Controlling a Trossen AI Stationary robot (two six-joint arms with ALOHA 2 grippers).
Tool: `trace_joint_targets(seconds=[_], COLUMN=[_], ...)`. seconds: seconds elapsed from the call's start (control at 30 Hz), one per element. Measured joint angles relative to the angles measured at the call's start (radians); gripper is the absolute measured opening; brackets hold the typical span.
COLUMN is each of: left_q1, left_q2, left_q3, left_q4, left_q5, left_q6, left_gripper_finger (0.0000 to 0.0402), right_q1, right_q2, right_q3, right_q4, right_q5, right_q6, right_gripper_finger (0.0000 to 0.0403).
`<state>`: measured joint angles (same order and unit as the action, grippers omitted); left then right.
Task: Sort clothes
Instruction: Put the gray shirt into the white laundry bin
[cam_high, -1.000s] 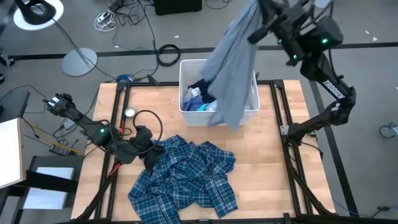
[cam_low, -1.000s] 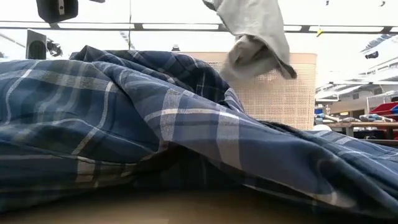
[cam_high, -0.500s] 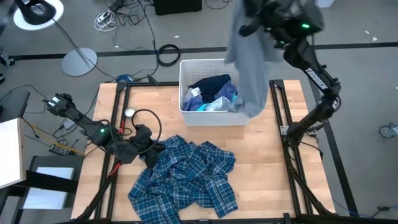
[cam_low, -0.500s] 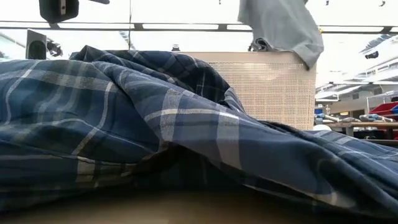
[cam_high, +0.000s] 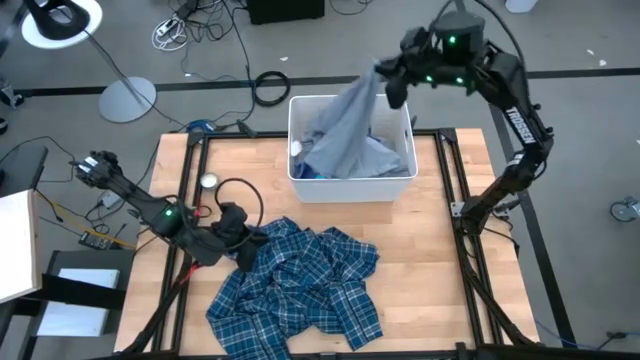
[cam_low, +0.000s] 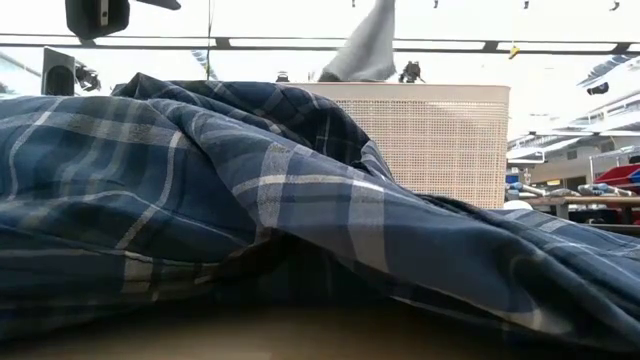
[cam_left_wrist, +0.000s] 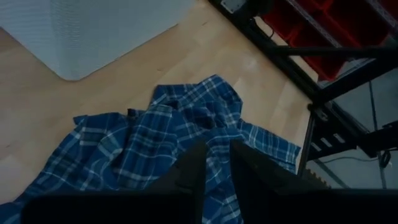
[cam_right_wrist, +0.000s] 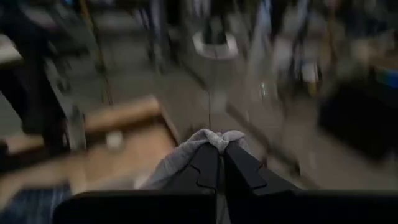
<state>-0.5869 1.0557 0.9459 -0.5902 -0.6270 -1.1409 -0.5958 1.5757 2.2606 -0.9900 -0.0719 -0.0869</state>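
My right gripper (cam_high: 385, 76) is above the far rim of the white bin (cam_high: 297, 183) and is shut on the plain grey garment (cam_high: 345, 130). The garment slants down from the gripper into the bin, and its lower part lies on the other clothes there; a bit of blue (cam_high: 303, 166) shows under it. The blue-white plaid shirt (cam_high: 300, 285) lies crumpled on the table's near middle. My left gripper (cam_high: 243, 232) is above the shirt's left edge, its fingers nearly together. The low view shows the shirt (cam_low: 200, 200) up close, with the bin (cam_low: 450, 140) behind it. My right gripper pinches a bunched fold of the grey garment's top end (cam_right_wrist: 208, 140) between its two fingers. The garment hangs below the gripper, and its lower part (cam_high: 355, 160) rests in the bin. My left gripper has its fingers (cam_left_wrist: 193, 168) well above the plaid shirt's left edge (cam_high: 252, 240), with no cloth in the narrow gap between them. The shirt lies slack on the table.
A black cable loop (cam_high: 236, 195) and a small round thing (cam_high: 207, 181) lie on the table's left. Black frame rails (cam_high: 455, 200) run along both sides. Bare wood (cam_high: 430, 270) shows to the right of the shirt.
My right gripper has come down and toward the table's left with the grey garment. The garment hung clear over the bin's right side; now its lower part has dropped into the bin and covers the clothes there.
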Motion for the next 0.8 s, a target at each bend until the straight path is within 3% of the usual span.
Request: trace_joint_targets(seconds=[0.17,0.4,0.57,0.8], left_q1=[0.0,0.0,0.0,-0.002], left_q2=[0.049,0.09,0.092,0.095], left_q3=[0.0,0.0,0.0,0.0], left_q4=[0.009,0.064,0.107,0.159], left_q5=[0.012,0.02,0.024,0.037], left_q6=[0.0,0.002,0.002,-0.024], left_gripper_finger=[0.0076,0.0076,0.0076,0.0076], right_q1=[0.004,0.05,0.06,0.059], right_q2=[0.024,0.16,0.299,0.509], right_q3=[-0.053,-0.219,-0.298,-0.349], right_q4=[-0.199,-0.215,-0.217,-0.214], right_q5=[0.014,-0.079,-0.041,-0.051], right_q6=[0.122,0.162,0.283,0.289], right_gripper_finger=[0.0006,0.0021,0.0071,0.0169])
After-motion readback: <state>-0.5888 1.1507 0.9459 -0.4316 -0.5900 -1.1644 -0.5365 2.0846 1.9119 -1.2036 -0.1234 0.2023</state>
